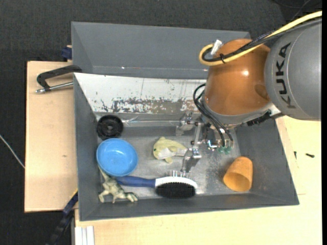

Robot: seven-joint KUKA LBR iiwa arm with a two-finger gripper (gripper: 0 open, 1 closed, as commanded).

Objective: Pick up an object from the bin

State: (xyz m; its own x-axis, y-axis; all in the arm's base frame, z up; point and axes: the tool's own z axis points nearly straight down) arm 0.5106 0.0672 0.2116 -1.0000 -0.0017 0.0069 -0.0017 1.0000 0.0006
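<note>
Camera view from above: we see the gripper (193,141) low over the floor of the grey metal bin (265,188), right of the middle, under the arm's orange wrist cover. Its two metal fingers (191,160) stand apart, one toward the far wall and one toward the near wall. We see only bare floor between them, so it has hold of nothing.

The nearest thing is a pale yellow-green toy fish. It lies just beside the gripper on the view's left, outside the gap between the fingers, and we cannot tell whether it touches them. Its longer side runs roughly left to right, across the line on which the fingers would close. We judge that taking it calls for a short shift to the view's left, away from the arm's side.

Just below the nearer finger lies the black oval head of a blue-handled brush with white bristles (176,188), close enough that we think it could be caught by mistake. An orange plastic cup on its side (238,174) lies apart on the right. A blue round bowl (117,157) sits well to the left.
</note>
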